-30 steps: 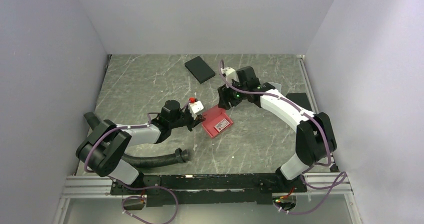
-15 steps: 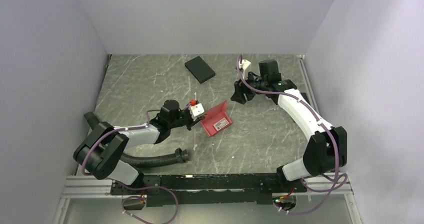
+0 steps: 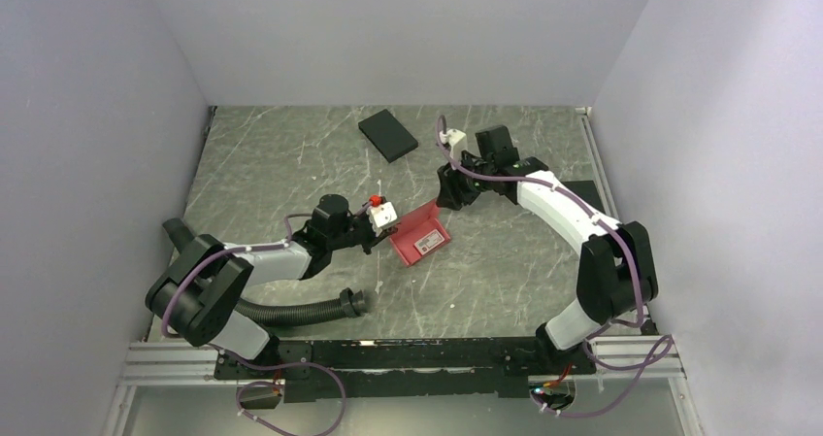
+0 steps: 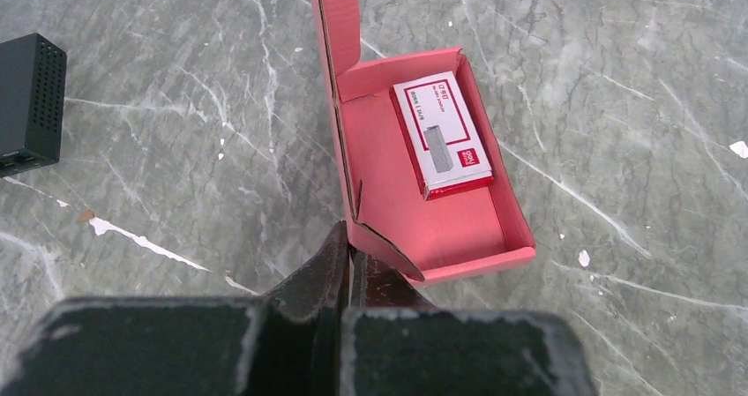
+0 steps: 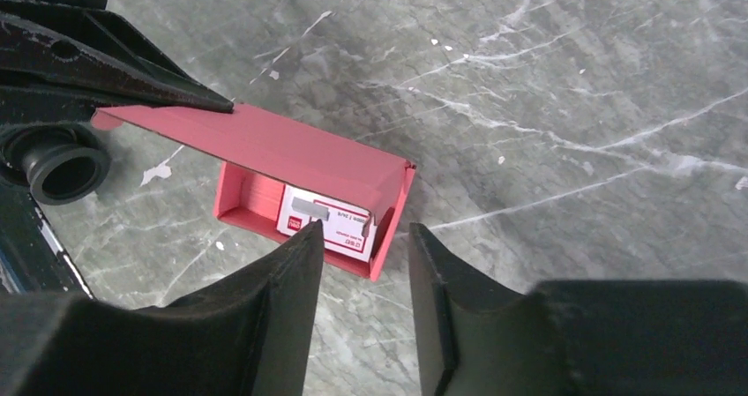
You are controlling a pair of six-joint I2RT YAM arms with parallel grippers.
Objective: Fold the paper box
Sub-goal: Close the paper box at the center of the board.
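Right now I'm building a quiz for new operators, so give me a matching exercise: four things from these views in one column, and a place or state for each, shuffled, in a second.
Column 1
1. red-and-white carton
2. black flat box
3. left gripper
4. right gripper

Column 2
A. shut on the corner of the paper box
B. open, close by the box's raised lid
C. lying apart on the table
D. lying inside the paper box

Pairs: 1-D, 2-C, 3-A, 4-B
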